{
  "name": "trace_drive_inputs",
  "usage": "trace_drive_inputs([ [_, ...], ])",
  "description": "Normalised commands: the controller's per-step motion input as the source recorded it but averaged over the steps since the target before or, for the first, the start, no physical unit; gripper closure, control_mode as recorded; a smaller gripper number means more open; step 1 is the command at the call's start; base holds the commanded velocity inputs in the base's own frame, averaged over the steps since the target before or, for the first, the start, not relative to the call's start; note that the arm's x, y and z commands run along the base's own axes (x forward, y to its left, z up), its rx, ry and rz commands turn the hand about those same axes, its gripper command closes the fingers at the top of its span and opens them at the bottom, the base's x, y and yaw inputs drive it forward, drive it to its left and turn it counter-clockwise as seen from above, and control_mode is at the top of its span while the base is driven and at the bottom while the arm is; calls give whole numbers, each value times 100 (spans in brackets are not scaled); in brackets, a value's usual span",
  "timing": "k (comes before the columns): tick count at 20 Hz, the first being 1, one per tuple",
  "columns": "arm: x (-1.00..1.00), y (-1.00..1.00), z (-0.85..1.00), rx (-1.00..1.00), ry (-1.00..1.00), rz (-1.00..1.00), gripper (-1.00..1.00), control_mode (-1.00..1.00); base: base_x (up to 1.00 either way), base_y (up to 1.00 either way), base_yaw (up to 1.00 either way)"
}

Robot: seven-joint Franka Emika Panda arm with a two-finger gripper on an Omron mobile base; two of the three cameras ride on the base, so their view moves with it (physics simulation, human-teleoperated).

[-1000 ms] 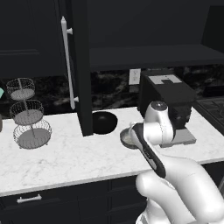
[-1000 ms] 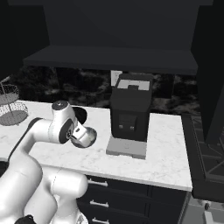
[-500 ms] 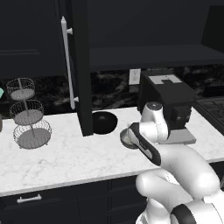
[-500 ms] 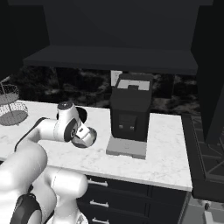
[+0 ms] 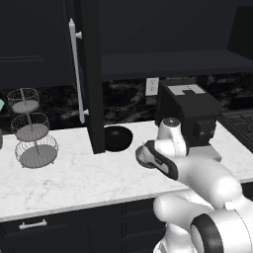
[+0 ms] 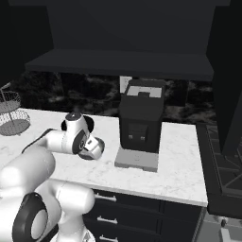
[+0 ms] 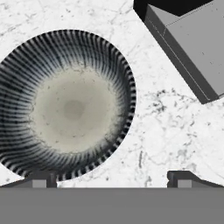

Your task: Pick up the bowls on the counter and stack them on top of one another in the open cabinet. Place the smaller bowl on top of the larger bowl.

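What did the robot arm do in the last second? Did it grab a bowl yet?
Not yet. The arm has folded in, bringing its hand closer to the coffee machine and lower over the smaller bowl. The gripper is open above it, one fingertip at the bowl's rim, the other over bare counter. Nothing was grabbed or let go. The larger bowl, the wire basket stand and the open cabinet's door stayed put.

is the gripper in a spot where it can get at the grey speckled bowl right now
Probably yes. The gripper hangs open right above the smaller bowl, and nothing lies between them. One finger tip is over the rim, the other over bare counter. The coffee machine's base sits off to the side.
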Motion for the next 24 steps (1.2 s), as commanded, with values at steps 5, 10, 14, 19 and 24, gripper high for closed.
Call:
trace_drive_inputs([
  [5, 25, -1, -26, 0, 0, 0, -100, -100, 0, 0, 0],
  [10, 38, -9, -5, 0, 2, 0, -100, -100, 0, 0, 0],
  [14, 42, -11, 0, 1, 9, 0, -100, -100, 0, 0, 0],
  [19, 9, -1, -22, 0, 1, 0, -100, -100, 0, 0, 0],
  [24, 0, 0, -41, 0, 0, 0, -100, -100, 0, 0, 0],
])
